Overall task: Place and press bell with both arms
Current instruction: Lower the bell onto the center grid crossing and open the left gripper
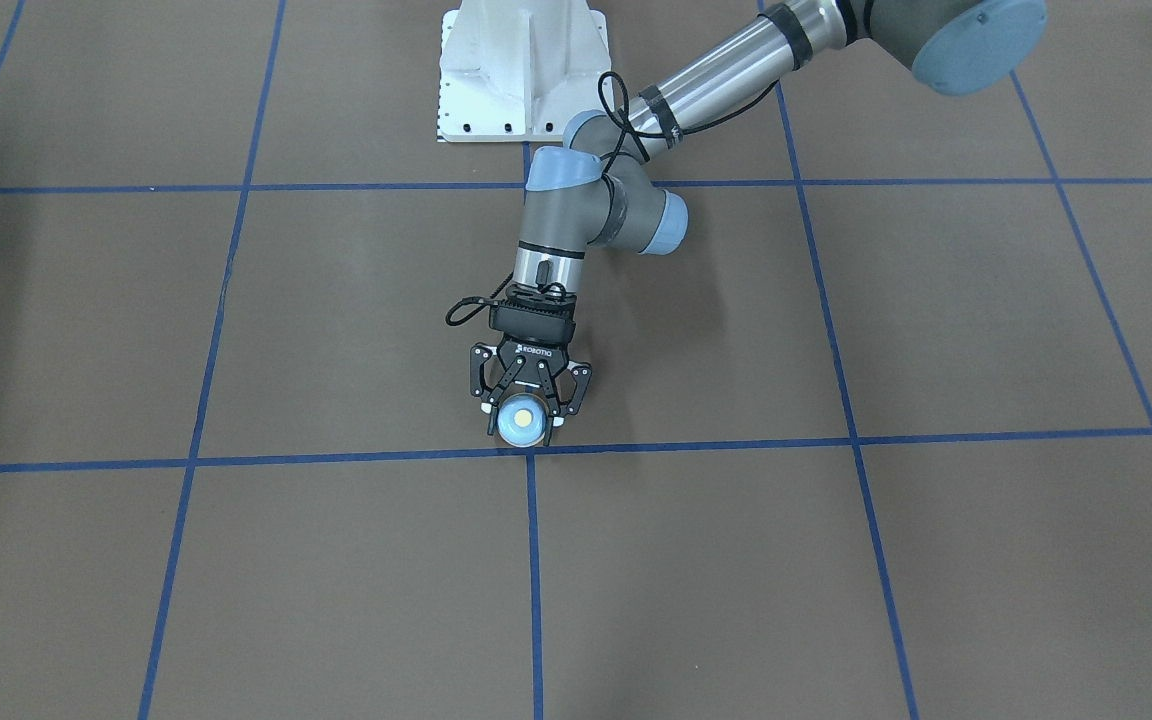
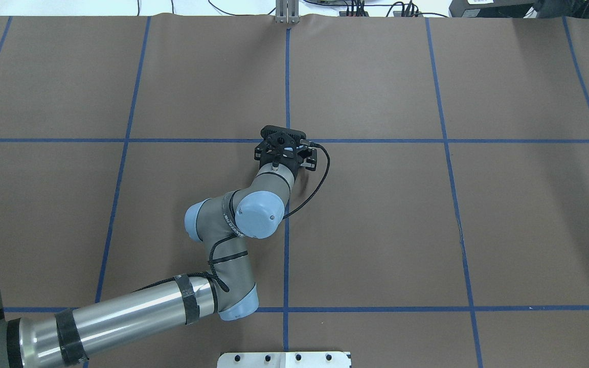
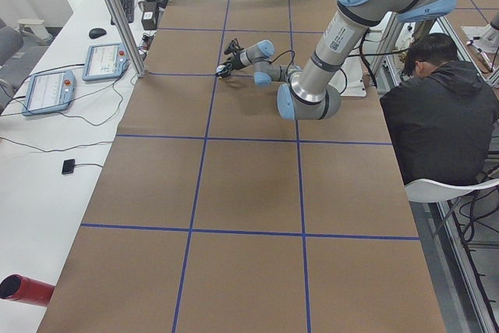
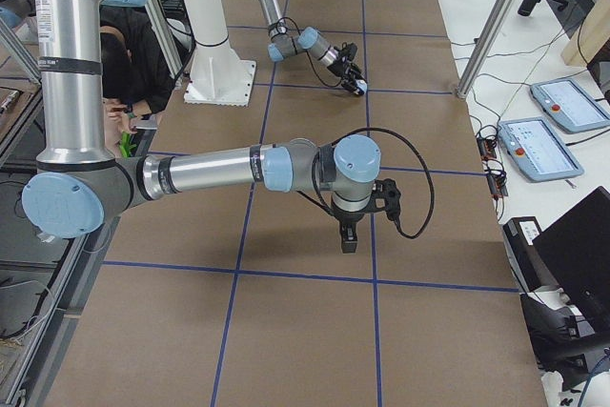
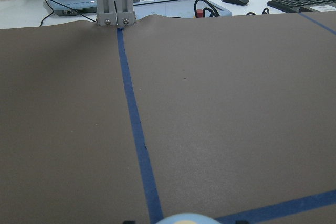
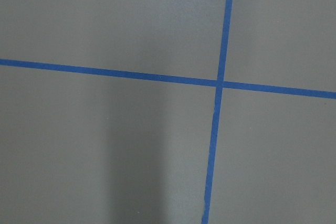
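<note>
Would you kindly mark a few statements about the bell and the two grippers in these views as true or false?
1. The bell sits between the left gripper's fingers. True.
2. The bell is near a crossing of blue tape lines. True.
3. Both arms show in the overhead view. False: only the left arm shows there.
4. The right gripper touches the bell. False: it hangs well apart from the bell.
5. The bell's button is red. False: the button is cream.

Light-blue bell (image 1: 522, 431), cream button (image 1: 523, 413); brown, blue-gridded table (image 1: 236, 320)
</note>
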Robot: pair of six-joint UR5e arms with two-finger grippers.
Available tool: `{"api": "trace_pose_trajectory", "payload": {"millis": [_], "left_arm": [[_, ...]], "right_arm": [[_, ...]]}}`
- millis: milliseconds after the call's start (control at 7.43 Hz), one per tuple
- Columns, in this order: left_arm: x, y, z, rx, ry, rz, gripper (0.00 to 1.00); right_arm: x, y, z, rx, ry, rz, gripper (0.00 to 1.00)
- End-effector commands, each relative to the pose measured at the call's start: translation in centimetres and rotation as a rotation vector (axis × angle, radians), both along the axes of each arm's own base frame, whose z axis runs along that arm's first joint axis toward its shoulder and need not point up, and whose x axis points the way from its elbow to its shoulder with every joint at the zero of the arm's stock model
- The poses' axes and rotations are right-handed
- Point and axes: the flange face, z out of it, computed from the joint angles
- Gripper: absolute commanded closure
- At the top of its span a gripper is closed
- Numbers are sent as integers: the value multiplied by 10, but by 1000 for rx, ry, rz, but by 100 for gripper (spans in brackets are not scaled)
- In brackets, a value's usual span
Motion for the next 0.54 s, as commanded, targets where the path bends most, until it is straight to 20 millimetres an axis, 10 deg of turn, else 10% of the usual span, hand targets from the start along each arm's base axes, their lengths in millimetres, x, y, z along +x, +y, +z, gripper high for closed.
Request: {"api": "trace_pose_trajectory", "payload": {"millis": [0,404], "left_arm": [[-5,-3,-14,4,29,8,0],[-40,-30,-55,8,91,38,0]], "right_arm": [[0,-3,-2,5,1,1,0],[0,-17,-21,38,-1,1,0]]}}
